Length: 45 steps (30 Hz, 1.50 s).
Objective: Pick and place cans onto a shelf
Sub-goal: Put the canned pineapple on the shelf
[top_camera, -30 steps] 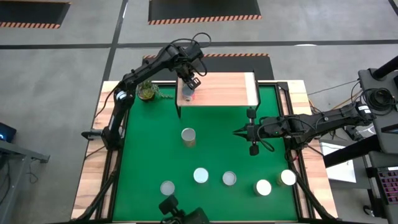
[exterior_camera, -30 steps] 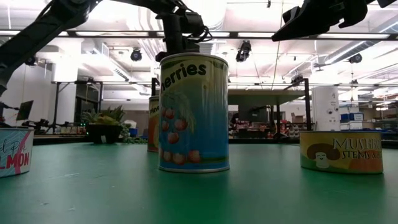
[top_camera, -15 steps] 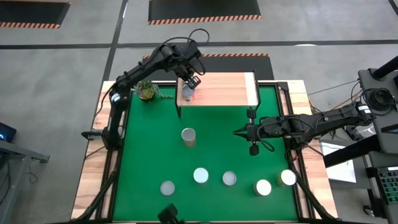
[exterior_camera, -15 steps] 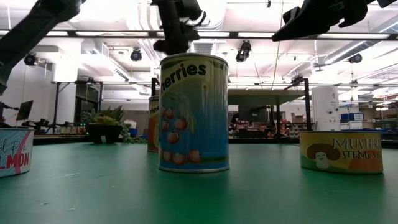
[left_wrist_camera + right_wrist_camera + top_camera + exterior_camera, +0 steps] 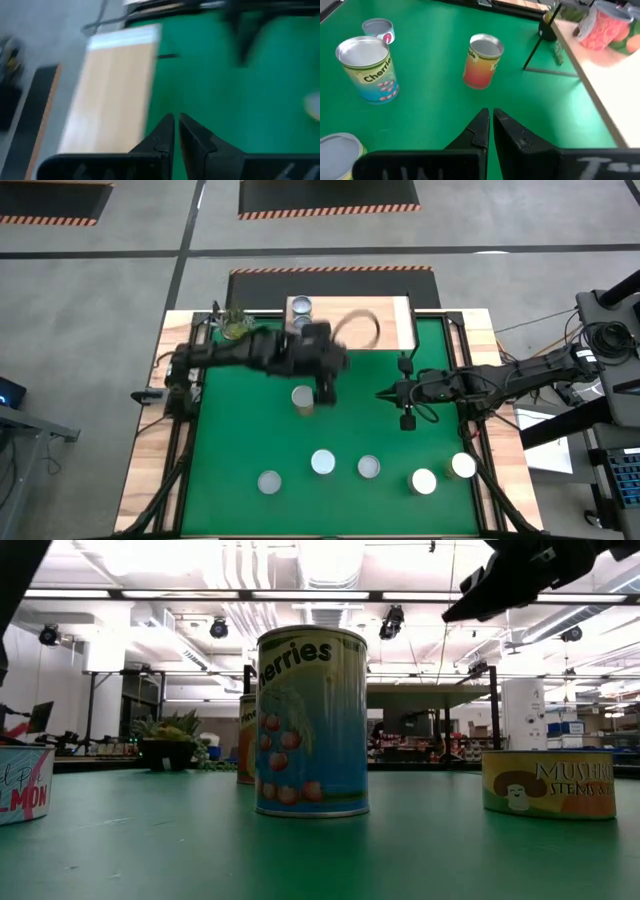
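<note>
High view showed you the left gripper (image 5: 328, 385) out over the green table (image 5: 240, 440), between the shelf (image 5: 380, 325) and the tall can (image 5: 303, 399) standing mid-table, just beside that can; the arm was motion-smeared there. In the left wrist view your left gripper (image 5: 175, 131) had its fingers nearly together with only a thin gap and nothing between them, with the shelf's wood top (image 5: 117, 90) ahead of it. Two cans (image 5: 301, 306) sat on the shelf at its left end, near the potted plant (image 5: 235, 325). Five more cans stood in a loose row along the near part of the table: one (image 5: 269, 481), one (image 5: 322, 462), one (image 5: 369, 467), one (image 5: 424, 481) and one (image 5: 462, 466). Your right gripper (image 5: 388, 392) waited above the table to the right of centre, well apart from every can; in the right wrist view its fingers (image 5: 481, 131) were almost touching and held nothing, with the cherries can (image 5: 367, 69) and an orange-labelled can (image 5: 482, 61) ahead of them on the green. In the low view the cherries can (image 5: 311, 722) stood upright in the middle and a short mushroom can (image 5: 548, 783) sat to one side.
</note>
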Each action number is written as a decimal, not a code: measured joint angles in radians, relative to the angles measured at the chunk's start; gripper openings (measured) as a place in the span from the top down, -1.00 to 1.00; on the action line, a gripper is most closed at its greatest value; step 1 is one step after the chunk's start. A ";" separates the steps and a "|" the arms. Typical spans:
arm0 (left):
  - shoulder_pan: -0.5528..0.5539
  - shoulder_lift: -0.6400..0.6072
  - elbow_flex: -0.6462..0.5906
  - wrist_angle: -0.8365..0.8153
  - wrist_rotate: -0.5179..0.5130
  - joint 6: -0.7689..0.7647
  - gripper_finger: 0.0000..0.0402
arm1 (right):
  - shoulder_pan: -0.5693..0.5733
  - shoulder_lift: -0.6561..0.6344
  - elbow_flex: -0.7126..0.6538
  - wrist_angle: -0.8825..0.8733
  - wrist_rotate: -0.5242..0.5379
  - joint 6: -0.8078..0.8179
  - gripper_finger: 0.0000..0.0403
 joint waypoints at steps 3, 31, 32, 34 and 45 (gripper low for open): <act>-0.087 0.002 -0.021 -0.007 -0.021 -0.006 0.96 | 0.000 0.000 -0.021 0.003 -0.007 0.053 0.94; -0.295 -0.527 -1.352 0.784 -0.124 -0.370 0.96 | -0.011 0.225 -0.010 0.185 0.001 0.080 0.94; -0.294 -0.546 -1.395 0.846 -0.124 -0.354 0.96 | -0.019 0.245 0.003 0.186 0.001 0.073 0.94; -0.293 -0.578 -1.473 0.956 -0.124 -0.331 0.96 | -0.033 0.290 0.033 0.187 0.000 0.071 0.94; -0.292 -0.604 -1.741 1.171 -0.281 -0.389 0.96 | -0.061 0.499 0.134 0.232 0.000 0.056 0.94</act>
